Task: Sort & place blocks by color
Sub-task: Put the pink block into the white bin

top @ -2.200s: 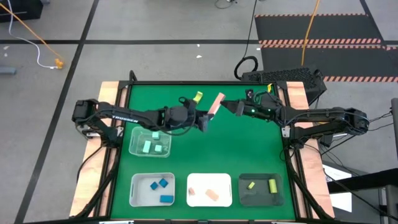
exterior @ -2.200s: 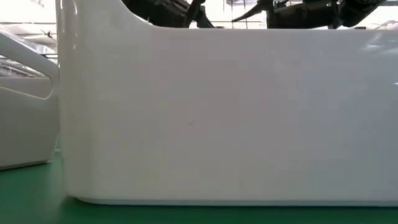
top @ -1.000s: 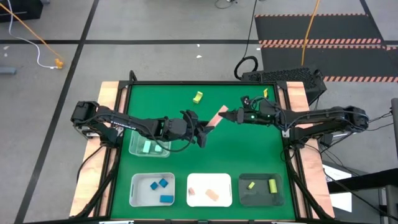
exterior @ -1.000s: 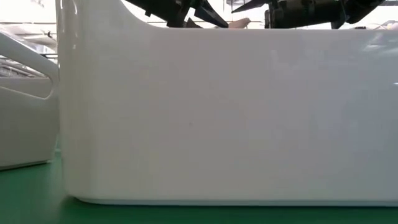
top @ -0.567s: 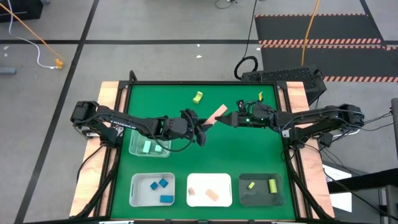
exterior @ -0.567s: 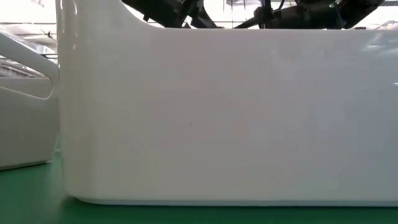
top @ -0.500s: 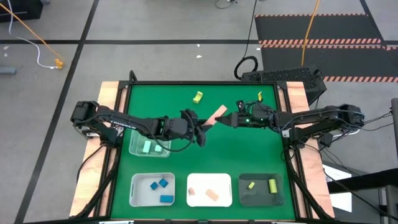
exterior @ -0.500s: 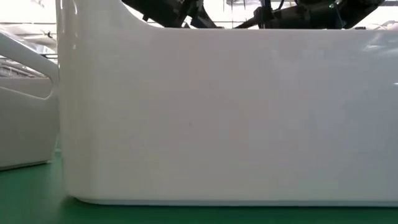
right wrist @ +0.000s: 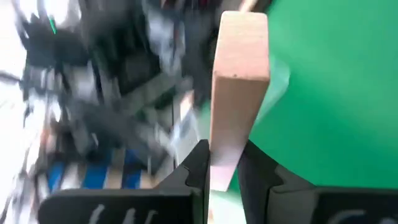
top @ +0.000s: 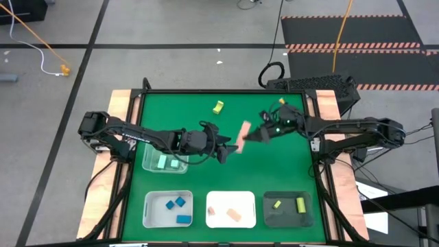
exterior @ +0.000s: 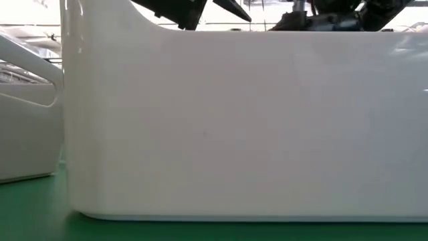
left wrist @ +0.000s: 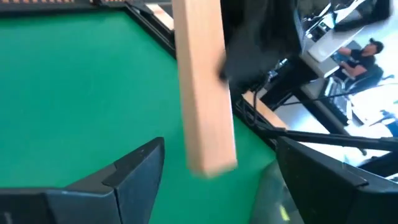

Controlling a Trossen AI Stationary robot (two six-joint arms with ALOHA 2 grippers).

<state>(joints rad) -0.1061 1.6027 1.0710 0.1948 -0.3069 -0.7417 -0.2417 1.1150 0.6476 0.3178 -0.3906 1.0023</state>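
A: Presently, from my remote station, where does the tan wood bar (top: 243, 130) sit?

B: It is above the middle of the green surface (top: 288, 171), clamped near its middle by the right end effector (top: 248, 136). In the right wrist view I see the two dark fingers (right wrist: 198, 163) pressed together on the bar.

A: And the left end effector (top: 228, 149)?

B: It is at about seven o'clock from the bar, just beside it, with its fingers (left wrist: 134, 169) spread apart and nothing gripped between them. In the left wrist view the bar hangs between them and touches neither.

A: Other blocks?

B: One yellow-green block (top: 218, 106) lies loose at about eleven o'clock from the bar, near the far edge. Mint-teal blocks (top: 162, 162) are in the clear tray (top: 148, 163) at eight o'clock. Along the near edge, I see blue blocks (top: 180, 202) in the white tray on the left (top: 149, 214), tan pieces (top: 236, 215) in the middle white tray (top: 251, 200), and yellow-green pieces (top: 300, 204) in the dark tray (top: 288, 218).

A: Low view?

B: A white tray wall (exterior: 241, 120) fills it; only dark arm parts show above its rim.
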